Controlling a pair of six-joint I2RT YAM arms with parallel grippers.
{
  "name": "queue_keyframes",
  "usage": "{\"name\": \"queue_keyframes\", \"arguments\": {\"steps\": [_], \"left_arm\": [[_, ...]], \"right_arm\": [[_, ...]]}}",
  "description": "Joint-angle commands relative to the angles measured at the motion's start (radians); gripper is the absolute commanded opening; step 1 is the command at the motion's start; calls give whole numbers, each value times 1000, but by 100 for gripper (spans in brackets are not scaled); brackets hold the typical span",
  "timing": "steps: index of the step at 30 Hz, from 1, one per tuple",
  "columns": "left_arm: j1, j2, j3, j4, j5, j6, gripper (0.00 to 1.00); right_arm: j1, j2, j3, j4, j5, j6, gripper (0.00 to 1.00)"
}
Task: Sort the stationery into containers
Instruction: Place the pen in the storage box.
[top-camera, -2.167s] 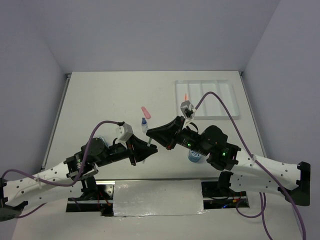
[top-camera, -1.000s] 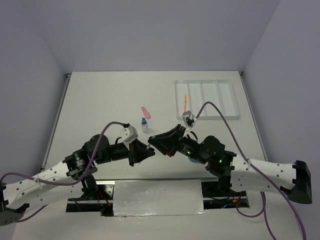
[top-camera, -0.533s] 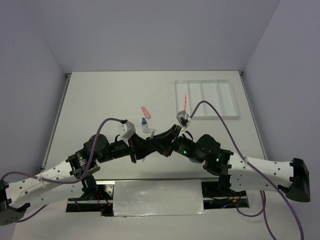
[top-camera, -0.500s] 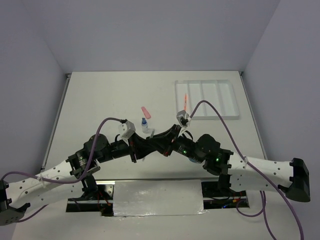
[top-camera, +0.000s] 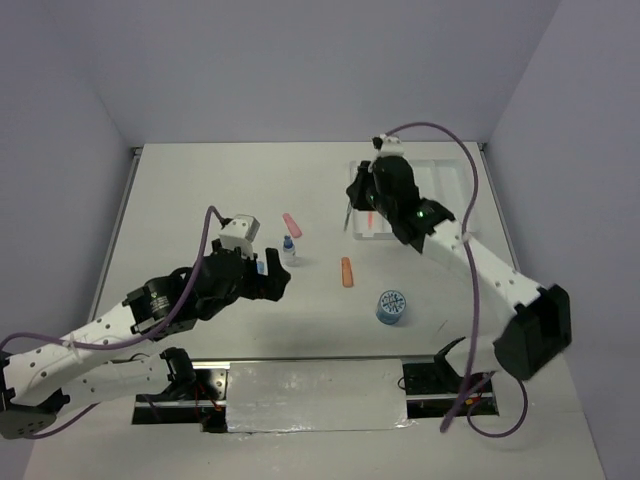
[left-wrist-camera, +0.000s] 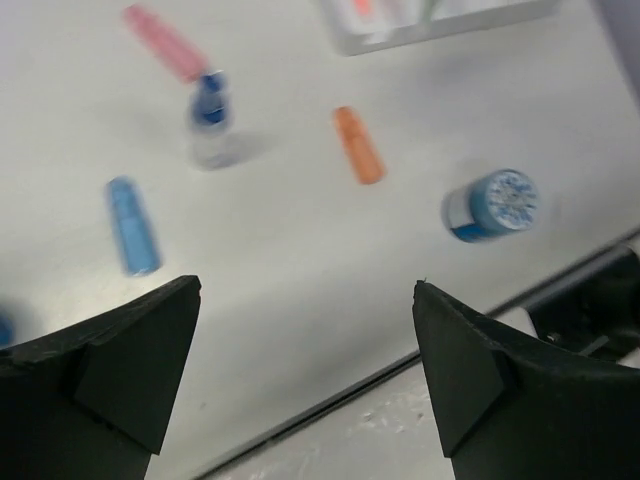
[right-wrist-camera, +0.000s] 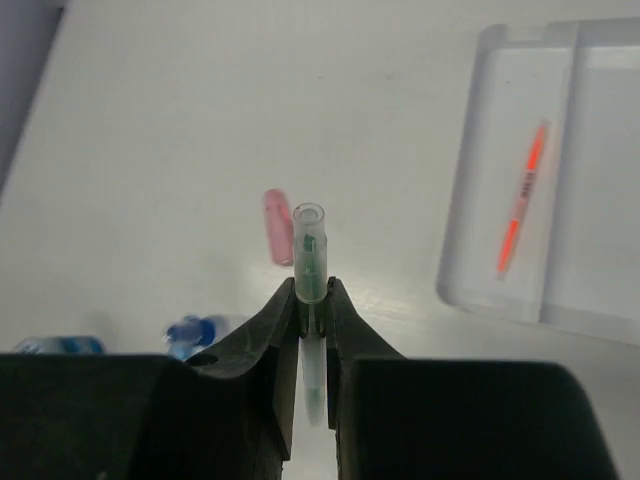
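Note:
My right gripper is shut on a thin whitish pen with a green core, held above the table just left of the white tray. An orange pen lies in the tray's left compartment. In the top view the right gripper hangs at the tray's left edge. My left gripper is wide open with nothing in it, over the near table. Below it lie a blue capsule, an orange capsule, a pink capsule, a blue-capped bottle and a blue roll.
The table's near edge and a metal strip run under the arm bases. The orange capsule and blue roll lie in the middle, between the two arms. The bottle stands just beyond the left gripper.
The two grippers had met at the table's middle. The left has since opened and drawn back to the left; the right has swung to the far right with the whitish pen.

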Motion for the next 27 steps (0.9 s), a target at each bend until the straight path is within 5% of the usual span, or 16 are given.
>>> {"name": "queue_keyframes", "arguments": {"steps": [1, 8, 16, 27], "left_arm": [[1, 10, 105, -423, -282, -186, 99], [-1, -151, 163, -540, -225, -165, 99], [1, -321, 128, -540, -196, -82, 99], [1, -318, 103, -496, -142, -54, 99]], "right_arm": [[-69, 225, 242, -384, 59, -112, 0], [-187, 678, 575, -516, 124, -172, 0], [-253, 787, 719, -528, 58, -207, 0], [-283, 832, 787, -498, 9, -180, 0]]}}
